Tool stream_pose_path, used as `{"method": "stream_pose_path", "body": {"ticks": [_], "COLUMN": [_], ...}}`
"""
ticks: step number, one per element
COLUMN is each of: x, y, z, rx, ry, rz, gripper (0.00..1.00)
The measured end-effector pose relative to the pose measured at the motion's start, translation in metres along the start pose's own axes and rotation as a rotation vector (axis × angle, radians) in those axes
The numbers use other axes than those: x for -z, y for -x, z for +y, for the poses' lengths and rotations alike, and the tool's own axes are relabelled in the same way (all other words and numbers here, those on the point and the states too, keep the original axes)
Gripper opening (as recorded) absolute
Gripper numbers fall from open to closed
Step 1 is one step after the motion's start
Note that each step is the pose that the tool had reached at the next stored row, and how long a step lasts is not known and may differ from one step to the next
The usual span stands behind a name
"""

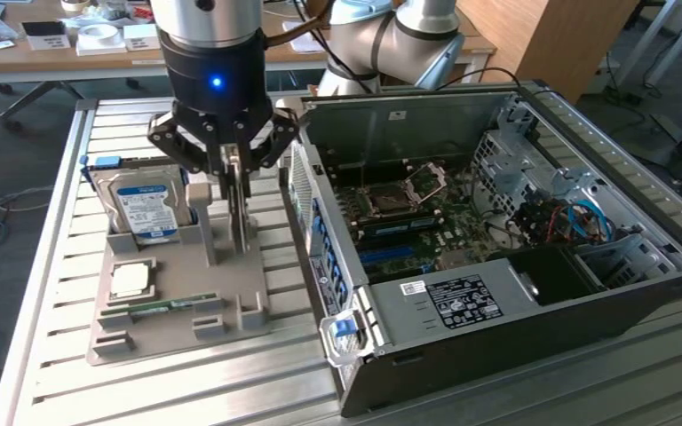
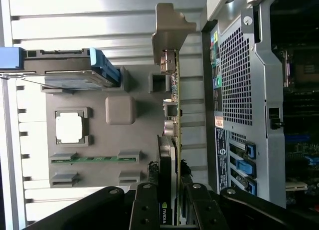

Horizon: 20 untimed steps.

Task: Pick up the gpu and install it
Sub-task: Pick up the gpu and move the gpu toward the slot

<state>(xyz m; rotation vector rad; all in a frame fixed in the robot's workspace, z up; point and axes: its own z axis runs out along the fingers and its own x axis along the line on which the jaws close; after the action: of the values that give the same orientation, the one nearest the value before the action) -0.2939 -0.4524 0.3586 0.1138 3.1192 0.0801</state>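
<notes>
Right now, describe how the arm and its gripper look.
The arm is built of silver-grey tubes with pale blue-grey joint caps, and its wrist section is a silver cylinder. The gripper has a black cylindrical body with a small glowing blue light. Its fingers are black linkage bars studded with small bolts.
</notes>
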Motion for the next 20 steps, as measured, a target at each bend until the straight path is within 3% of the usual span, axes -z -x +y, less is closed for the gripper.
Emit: {"method": "stream_pose_path", "body": {"ticks": [10, 20], "x": [0.0021, 0.0104], "y": [0.0, 0.0002], "z": [0.0001, 0.0005], "rx": [0.0, 0.0], "ry": [0.0, 0.0003], "rz": [0.0, -0.0003], "gripper": [0.27, 0.27]}}
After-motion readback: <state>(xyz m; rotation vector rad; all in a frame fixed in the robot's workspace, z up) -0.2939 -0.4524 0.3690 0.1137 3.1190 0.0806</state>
